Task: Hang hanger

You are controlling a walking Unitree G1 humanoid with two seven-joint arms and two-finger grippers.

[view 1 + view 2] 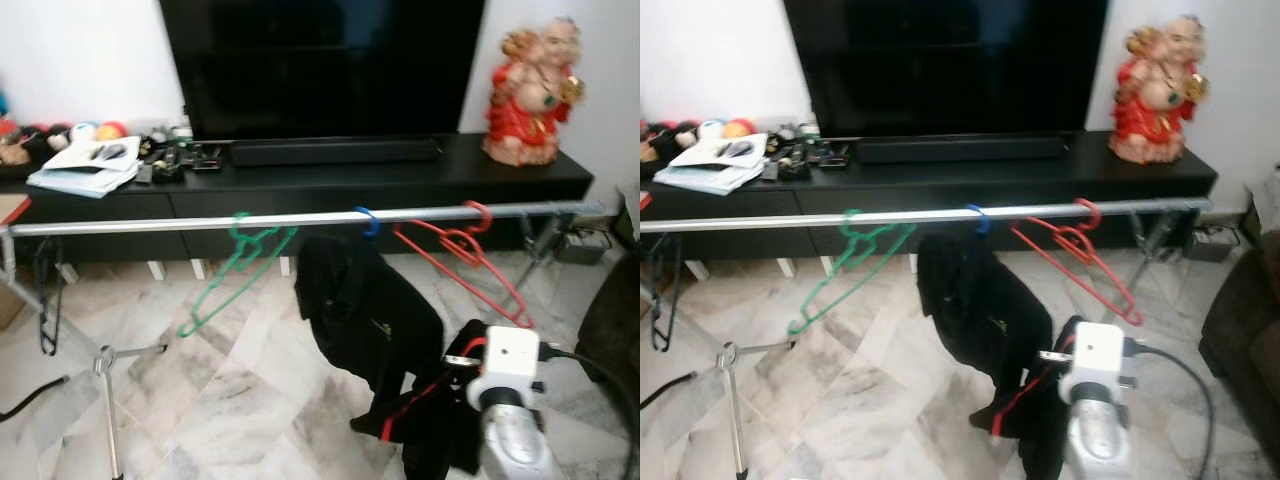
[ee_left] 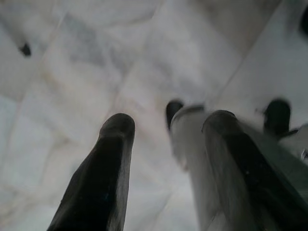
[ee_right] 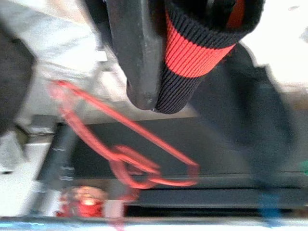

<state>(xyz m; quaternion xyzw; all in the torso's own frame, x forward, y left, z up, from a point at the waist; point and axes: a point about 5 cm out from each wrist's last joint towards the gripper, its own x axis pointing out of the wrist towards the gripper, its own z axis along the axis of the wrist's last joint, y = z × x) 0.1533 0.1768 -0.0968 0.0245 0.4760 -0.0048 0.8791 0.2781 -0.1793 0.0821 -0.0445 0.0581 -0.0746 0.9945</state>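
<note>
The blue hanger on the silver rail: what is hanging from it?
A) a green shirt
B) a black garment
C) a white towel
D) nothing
B: the blue hanger hooks over the rail between the green and red hangers, and a black garment hangs down from it toward the floor.

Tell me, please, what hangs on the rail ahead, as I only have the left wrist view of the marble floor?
Observer: The silver rail carries a green hanger, a blue hanger with a black garment, and a red hanger.
Operator: Thank you. Where is the right gripper?
Observer: The right gripper is low, below the red hanger, right against a black cuff with red stripes.
Operator: Is the red hanger level?
Observer: No, it hangs tilted, with its far end down towards the right arm.
</note>
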